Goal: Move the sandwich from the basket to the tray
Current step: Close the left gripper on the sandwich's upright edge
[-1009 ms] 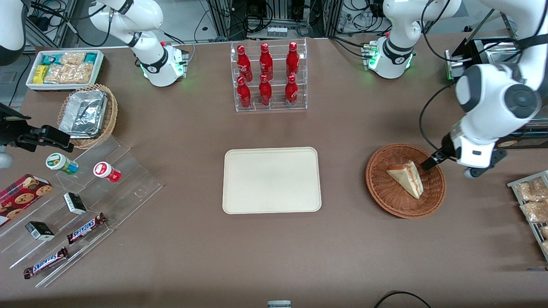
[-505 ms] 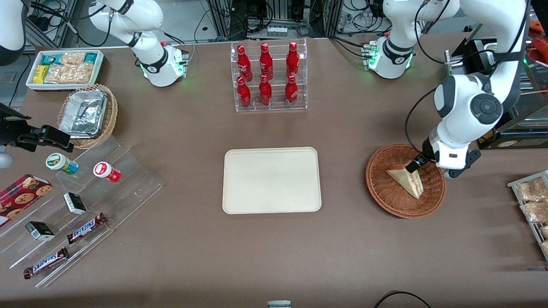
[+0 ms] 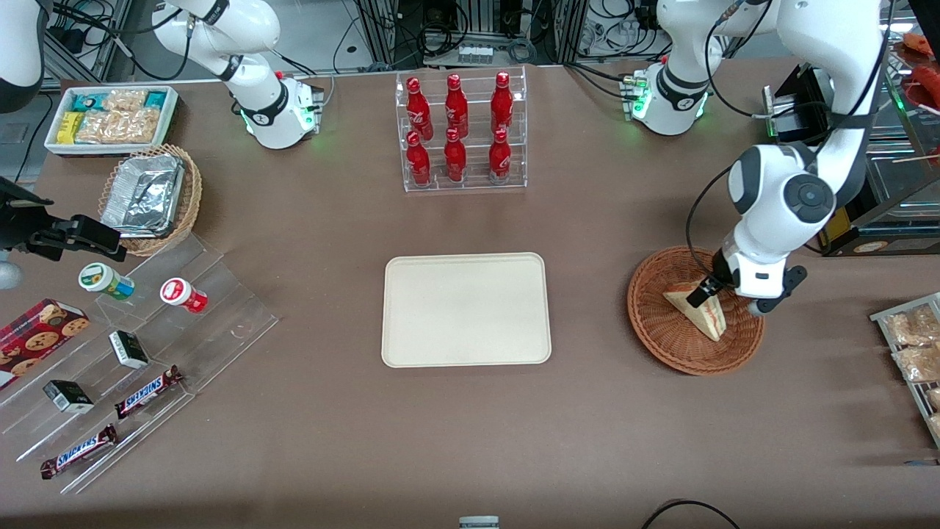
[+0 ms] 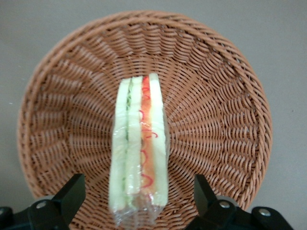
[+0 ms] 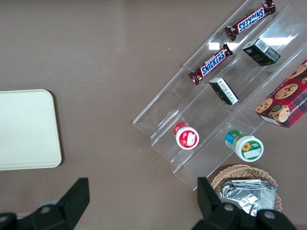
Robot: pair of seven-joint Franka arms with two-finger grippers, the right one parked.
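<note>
Over sandwich [image 4: 139, 148] — tool [image 4: 138, 201] spread wide.

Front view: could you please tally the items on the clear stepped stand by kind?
Snickers bars: 2
Small dark boxes: 2
Round tubs: 2
Cookie box: 1
Total: 7
Gripper hangs open above the sandwich in the basket.

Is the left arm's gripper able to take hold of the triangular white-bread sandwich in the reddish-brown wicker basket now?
Not yet: the left arm's gripper is open but still above the sandwich and must go down first; nothing else lies in the basket.
</note>
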